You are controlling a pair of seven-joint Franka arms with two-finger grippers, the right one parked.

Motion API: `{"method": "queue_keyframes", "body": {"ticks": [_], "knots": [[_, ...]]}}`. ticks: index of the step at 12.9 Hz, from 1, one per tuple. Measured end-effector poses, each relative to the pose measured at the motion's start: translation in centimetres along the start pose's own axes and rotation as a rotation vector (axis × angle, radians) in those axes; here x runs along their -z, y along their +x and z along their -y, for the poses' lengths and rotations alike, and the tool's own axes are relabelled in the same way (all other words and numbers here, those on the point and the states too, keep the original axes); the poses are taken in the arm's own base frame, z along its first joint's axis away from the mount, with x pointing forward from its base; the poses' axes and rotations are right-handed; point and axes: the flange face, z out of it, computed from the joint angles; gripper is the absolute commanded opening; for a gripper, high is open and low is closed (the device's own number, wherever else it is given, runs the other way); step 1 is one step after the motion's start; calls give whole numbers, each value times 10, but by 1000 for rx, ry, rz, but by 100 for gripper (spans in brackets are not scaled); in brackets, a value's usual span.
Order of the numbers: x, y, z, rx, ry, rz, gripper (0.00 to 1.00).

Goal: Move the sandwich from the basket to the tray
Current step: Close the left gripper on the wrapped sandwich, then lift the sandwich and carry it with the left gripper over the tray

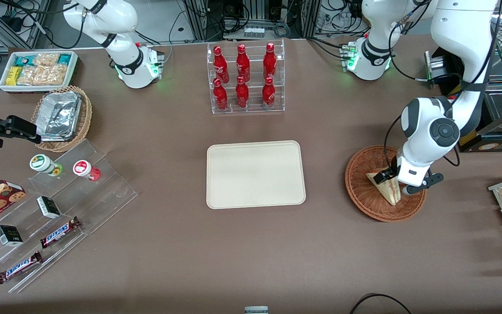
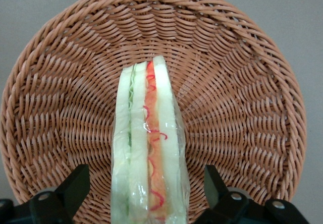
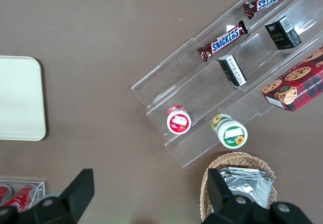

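Sandwich (image 1: pixel 386 187) stands on edge in the basket (image 1: pixel 360 192), right of frame center in the front view; the gripper (image 1: pixel 397 183) hangs over it, jaws apart, one finger each side, neither touching. Risk: the clear wrap looks slick, so an off-center squeeze may tip the wedge or let it slide out. Basket holds only the sandwich. Tray (image 1: pixel 255 174), mid-frame, is bare.

Left arm bent steeply down from its base, wrist pointing at the table — gripper (image 1: pixel 394 182) low, toward the working arm's end. Fingers (image 2: pixel 75 186) spread wide apart — touching nothing.
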Motion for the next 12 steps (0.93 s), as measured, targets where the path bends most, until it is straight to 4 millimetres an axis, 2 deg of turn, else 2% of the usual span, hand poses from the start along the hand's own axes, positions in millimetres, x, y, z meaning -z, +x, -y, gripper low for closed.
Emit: {"method": "queue_keyframes", "body": {"ticks": [1,2,3,6,8,9,10,12], "knots": [[0,0,0,5,0,0,29],[0,-1,0,13,0,1,5],[0,-2,-3,17,0,1,0],[0,-8,-13,9,0,1,0],[8,-8,-14,8,11,16,0],[21,-6,-14,7,23,31,0],[43,-3,-16,5,40,54,0],[110,2,-32,-20,73,98,0]]}}
